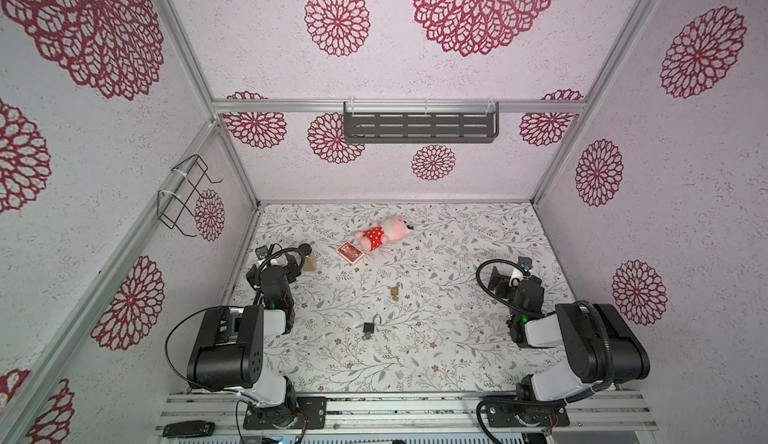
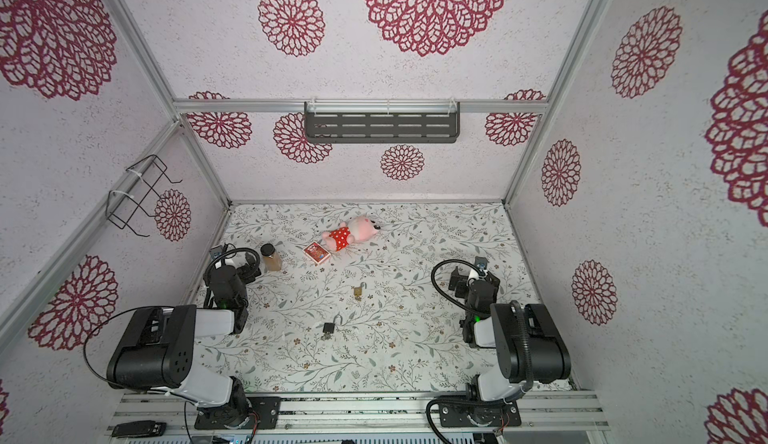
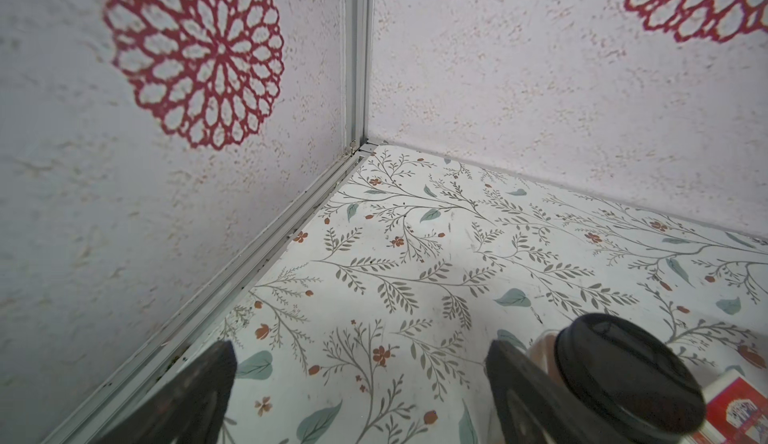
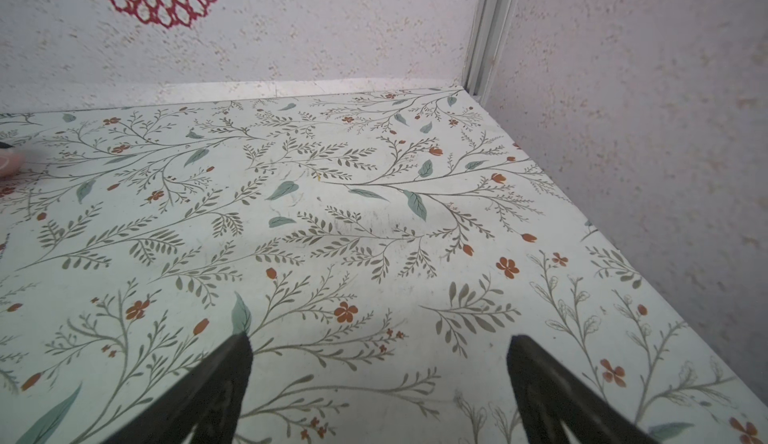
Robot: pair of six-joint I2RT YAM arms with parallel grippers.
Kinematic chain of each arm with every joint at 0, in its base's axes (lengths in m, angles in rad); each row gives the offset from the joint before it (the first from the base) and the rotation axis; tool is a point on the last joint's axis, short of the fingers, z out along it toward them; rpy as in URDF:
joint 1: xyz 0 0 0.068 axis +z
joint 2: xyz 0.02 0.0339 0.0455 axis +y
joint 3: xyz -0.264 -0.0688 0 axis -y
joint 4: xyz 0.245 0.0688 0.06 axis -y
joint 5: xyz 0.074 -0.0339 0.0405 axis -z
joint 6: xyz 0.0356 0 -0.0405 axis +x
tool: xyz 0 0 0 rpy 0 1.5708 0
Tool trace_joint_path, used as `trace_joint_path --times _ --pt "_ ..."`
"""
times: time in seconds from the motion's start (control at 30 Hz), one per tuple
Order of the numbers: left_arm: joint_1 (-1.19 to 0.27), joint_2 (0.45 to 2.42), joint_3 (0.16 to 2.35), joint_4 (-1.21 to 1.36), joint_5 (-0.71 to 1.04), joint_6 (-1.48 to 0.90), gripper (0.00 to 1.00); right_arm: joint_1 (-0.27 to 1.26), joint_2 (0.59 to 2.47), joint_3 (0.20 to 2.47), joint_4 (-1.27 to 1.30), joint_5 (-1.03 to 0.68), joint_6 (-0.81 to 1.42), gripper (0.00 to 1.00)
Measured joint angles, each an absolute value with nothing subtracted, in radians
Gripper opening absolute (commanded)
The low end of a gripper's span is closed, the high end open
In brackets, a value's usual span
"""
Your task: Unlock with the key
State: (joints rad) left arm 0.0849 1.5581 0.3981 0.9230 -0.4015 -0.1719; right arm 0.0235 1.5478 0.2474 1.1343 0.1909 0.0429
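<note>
Left wrist view: the left gripper [image 3: 361, 363] has its 2 fingers [image 3: 208, 392] spread fully apart with nothing between them, above the table [image 3: 415, 234] near the left rear corner. 1 jar [image 3: 623, 379] with a black lid stands just beside 1 finger, and I cannot tell whether they touch. Right wrist view: the right gripper [image 4: 380, 346] likewise has its 2 fingers [image 4: 220, 384] wide apart, holding and touching nothing, over the table on the right side. In both top views I count 2 padlocks, both lying on the table between the arms and well apart from both grippers: 1 black padlock [image 1: 368, 328] nearer the front, shackle swung open, and 1 brass padlock [image 1: 395, 292] behind it, shackle raised. A small silvery piece at the base of the black padlock may be the key [image 1: 365, 337], but it is too small for me to confirm. Farther back lie 1 red card box [image 1: 350, 252] and 1 plush toy [image 1: 384, 232], just beside each other.
</note>
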Motion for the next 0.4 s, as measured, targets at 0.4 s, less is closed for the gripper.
trace_joint_path --times 0.4 --pt "0.085 1.558 0.398 0.923 -0.410 -0.168 0.97 0.017 1.548 0.249 1.140 0.162 0.034 0.99"
